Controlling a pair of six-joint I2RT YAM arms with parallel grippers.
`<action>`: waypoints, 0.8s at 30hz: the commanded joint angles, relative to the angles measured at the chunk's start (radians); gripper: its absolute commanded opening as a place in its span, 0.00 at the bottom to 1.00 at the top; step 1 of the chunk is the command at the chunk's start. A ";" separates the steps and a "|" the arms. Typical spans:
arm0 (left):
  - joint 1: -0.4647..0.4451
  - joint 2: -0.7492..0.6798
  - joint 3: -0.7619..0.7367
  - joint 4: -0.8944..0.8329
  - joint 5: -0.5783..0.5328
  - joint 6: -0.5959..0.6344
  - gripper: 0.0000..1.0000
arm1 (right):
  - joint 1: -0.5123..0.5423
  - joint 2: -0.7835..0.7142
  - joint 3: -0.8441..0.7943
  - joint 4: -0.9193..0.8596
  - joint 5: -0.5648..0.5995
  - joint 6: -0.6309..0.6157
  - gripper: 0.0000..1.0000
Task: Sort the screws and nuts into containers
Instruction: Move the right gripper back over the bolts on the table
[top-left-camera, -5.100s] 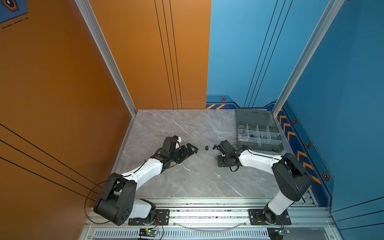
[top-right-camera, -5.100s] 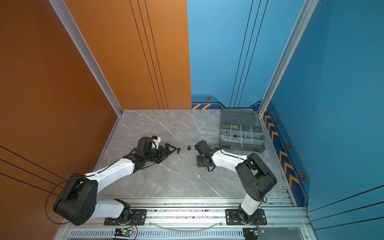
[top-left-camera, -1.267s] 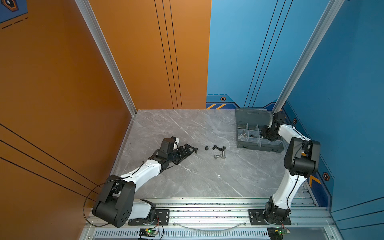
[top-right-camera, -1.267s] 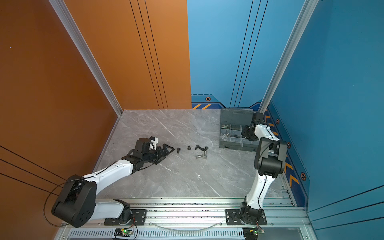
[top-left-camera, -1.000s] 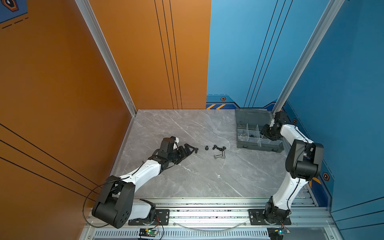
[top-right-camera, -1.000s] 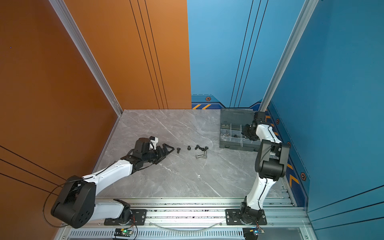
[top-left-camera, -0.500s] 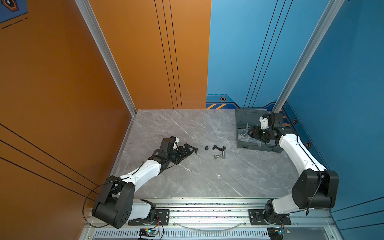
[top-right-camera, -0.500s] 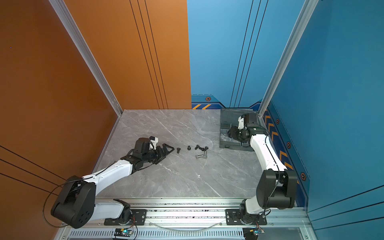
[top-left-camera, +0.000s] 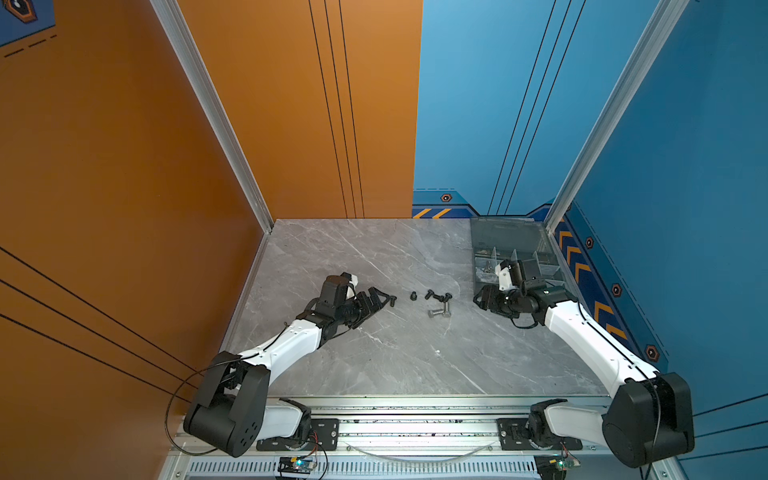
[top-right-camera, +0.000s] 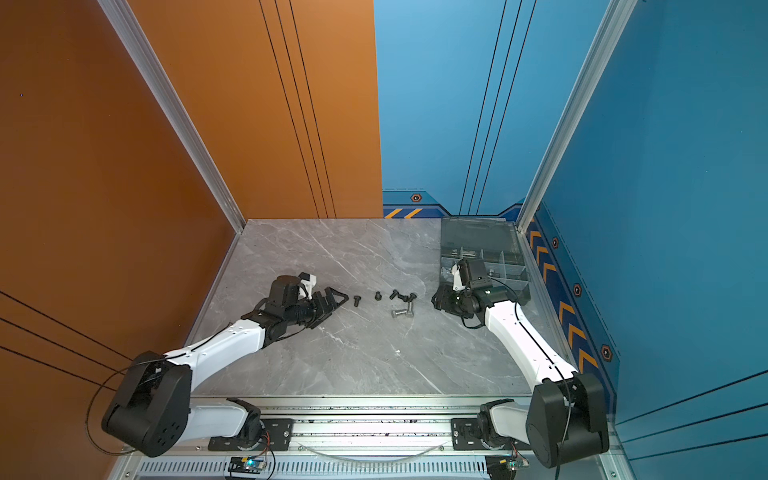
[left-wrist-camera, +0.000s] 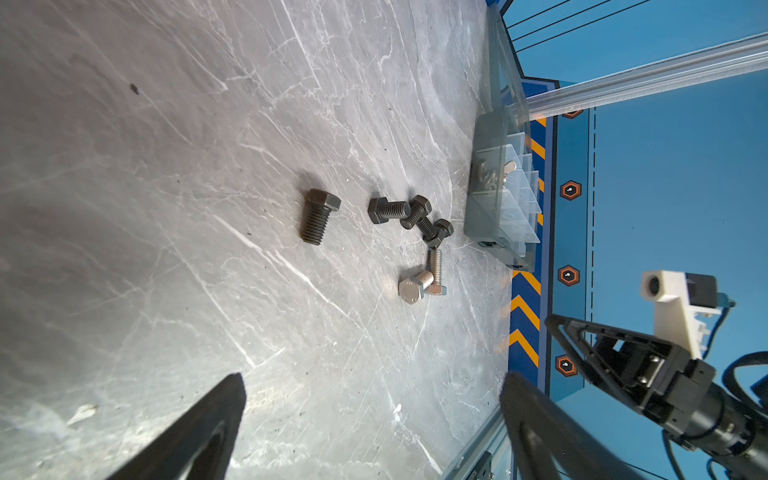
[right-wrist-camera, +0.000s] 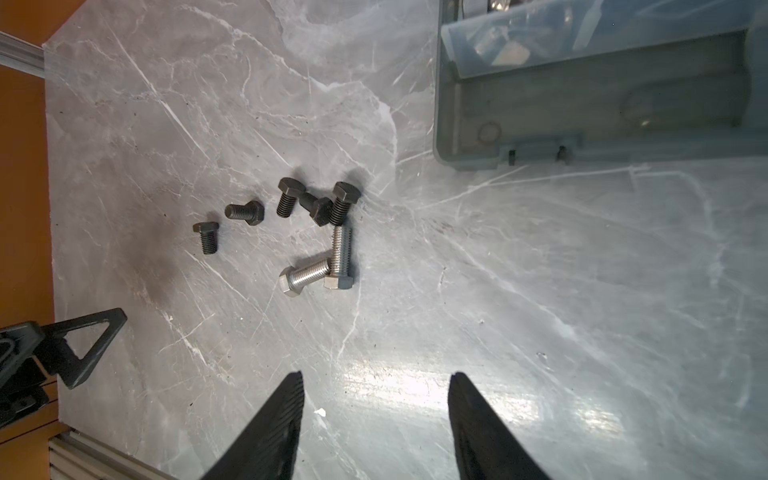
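On the grey table (top-left-camera: 374, 353), the box (top-left-camera: 509, 235) sat open at the far right corner. The left gripper (top-left-camera: 380, 300) and the right gripper (top-left-camera: 480, 298) both had fingers spread and empty. Between them, five black screws (right-wrist-camera: 289, 195) and two silver screws (right-wrist-camera: 309, 274) lay loose on the table.

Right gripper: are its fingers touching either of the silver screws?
Apart. The right wrist view shows a strip of bare marble table between the open right gripper and the two silver screws, which lie ahead of it.
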 joint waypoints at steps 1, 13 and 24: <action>-0.004 -0.005 -0.008 -0.012 0.011 0.016 0.98 | 0.031 -0.020 -0.046 0.065 0.056 0.072 0.59; -0.007 0.003 -0.006 -0.017 0.004 0.017 0.98 | 0.141 0.045 -0.048 0.104 0.172 0.144 0.59; -0.001 0.004 -0.004 -0.025 0.008 0.029 0.98 | 0.231 0.202 0.011 0.143 0.239 0.199 0.59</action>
